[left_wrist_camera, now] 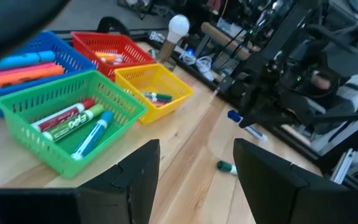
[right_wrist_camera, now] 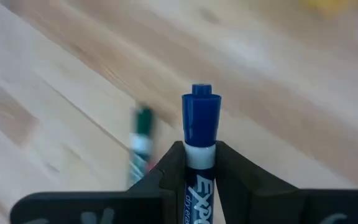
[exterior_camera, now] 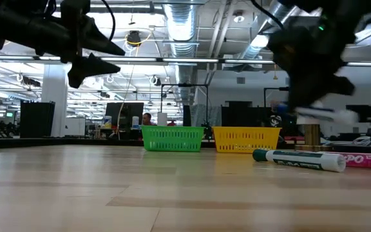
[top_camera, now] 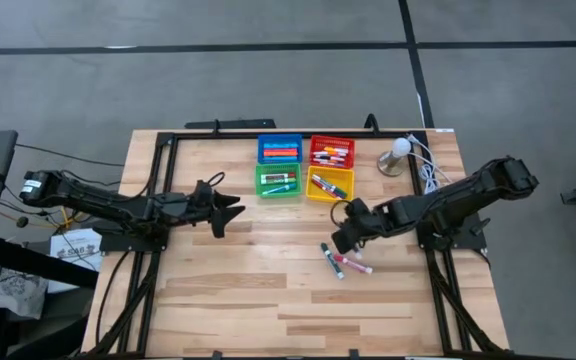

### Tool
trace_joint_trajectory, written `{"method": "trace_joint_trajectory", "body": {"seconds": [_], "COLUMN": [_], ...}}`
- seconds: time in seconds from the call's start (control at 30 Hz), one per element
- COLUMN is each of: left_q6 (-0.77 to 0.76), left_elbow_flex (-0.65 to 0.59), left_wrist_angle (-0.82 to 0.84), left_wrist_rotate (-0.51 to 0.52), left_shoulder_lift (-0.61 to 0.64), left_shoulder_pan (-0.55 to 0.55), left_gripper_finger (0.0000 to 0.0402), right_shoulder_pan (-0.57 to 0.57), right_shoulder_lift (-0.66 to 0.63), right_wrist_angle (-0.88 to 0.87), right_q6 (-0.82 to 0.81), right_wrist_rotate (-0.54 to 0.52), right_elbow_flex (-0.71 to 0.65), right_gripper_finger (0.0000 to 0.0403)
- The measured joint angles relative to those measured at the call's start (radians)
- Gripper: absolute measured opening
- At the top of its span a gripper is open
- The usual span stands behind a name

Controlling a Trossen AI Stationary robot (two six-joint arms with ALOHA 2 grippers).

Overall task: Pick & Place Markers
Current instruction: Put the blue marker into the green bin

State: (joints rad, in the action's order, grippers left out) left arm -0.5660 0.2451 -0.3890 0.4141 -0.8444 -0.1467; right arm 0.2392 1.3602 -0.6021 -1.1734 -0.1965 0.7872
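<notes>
Gripping a blue-capped marker (right_wrist_camera: 201, 134) crosswise in the right hand (right_wrist_camera: 194, 163), cap projecting forward, lifted clear of the desk (top_camera: 268, 300) for transfer toward the bins. Leaving a green marker (exterior_camera: 298, 159) and a pink marker (top_camera: 352, 265) lying just below (not yet collected). Holding the left hand (left_wrist_camera: 194, 171) open, idling near the green bin (top_camera: 278, 181); yellow bin (top_camera: 329, 185) standing nearest, unobstructed.

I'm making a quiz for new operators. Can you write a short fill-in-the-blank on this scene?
1. The right gripper is shut on a marker with a ____ cap.
2. The green bin sits left of the ____ bin.
3. The left gripper is ____ and holds nothing.

Missing words: blue; yellow; open
</notes>
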Motion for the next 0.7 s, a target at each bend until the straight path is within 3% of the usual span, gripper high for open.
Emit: {"method": "trace_joint_trajectory", "body": {"seconds": [0.3,0.7], "left_q6": [-0.054,-0.098], "left_elbow_flex": [0.0,0.0], "left_wrist_angle": [-0.095,-0.196], "left_wrist_rotate": [0.0,-0.173], "left_shoulder_lift": [0.0,0.0], "left_shoulder_pan": [0.0,-0.001], "left_gripper_finger": [0.0204,0.0204], "right_shoulder_pan": [-0.112,-0.279], "right_shoulder_lift": [-0.001,0.002], "right_wrist_angle": [0.163,0.75], "right_q6": [0.278,0.501], "right_wrist_rotate": [-0.036,0.111], "right_elbow_flex": [0.123,0.137], "right_gripper_finger": [0.0053,0.0053]}}
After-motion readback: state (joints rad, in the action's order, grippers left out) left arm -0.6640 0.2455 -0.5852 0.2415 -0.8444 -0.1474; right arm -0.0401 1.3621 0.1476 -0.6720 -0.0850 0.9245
